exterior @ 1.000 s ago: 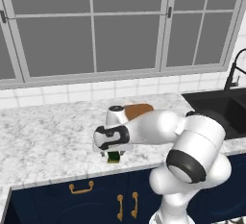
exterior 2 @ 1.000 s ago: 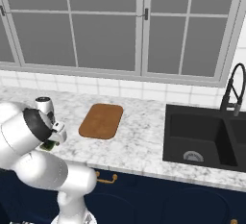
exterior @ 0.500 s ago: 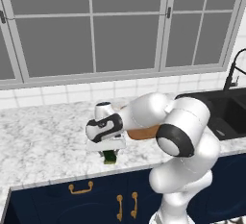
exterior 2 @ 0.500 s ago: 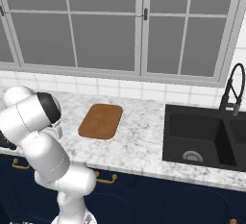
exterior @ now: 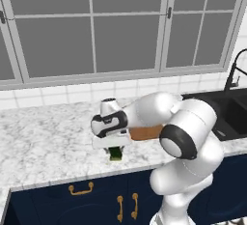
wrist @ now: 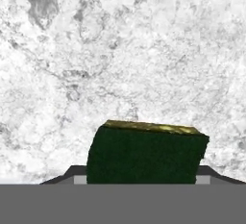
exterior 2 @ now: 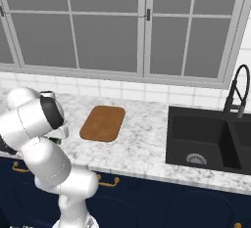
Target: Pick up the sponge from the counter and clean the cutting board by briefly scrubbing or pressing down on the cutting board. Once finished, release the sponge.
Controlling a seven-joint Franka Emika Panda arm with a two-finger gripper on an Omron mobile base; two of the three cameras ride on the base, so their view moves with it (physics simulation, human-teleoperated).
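The small dark green sponge [exterior: 116,154], yellow-green on one face, hangs tilted just above the front strip of the marble counter [exterior: 48,142]. My gripper [exterior: 115,149] points down and is shut on the sponge. In the hand view the sponge [wrist: 145,155] spans the gap between my gripper [wrist: 142,178] fingers, with veined marble counter [wrist: 120,50] behind it. The brown wooden cutting board [exterior 2: 103,123] lies flat on the counter [exterior 2: 142,148] to the right of the hand. In the left base view the cutting board [exterior: 146,133] is mostly hidden by my arm.
A black sink [exterior 2: 208,141] with a dark faucet [exterior 2: 235,92] is set into the counter on the right. Navy cabinets with brass handles [exterior: 80,189] run below the front edge. White tiles and a big window back the counter.
The arm's elbow has swung up and to the right. The hand has stayed over nearly the same spot, and the sponge sits slightly higher than a second ago.
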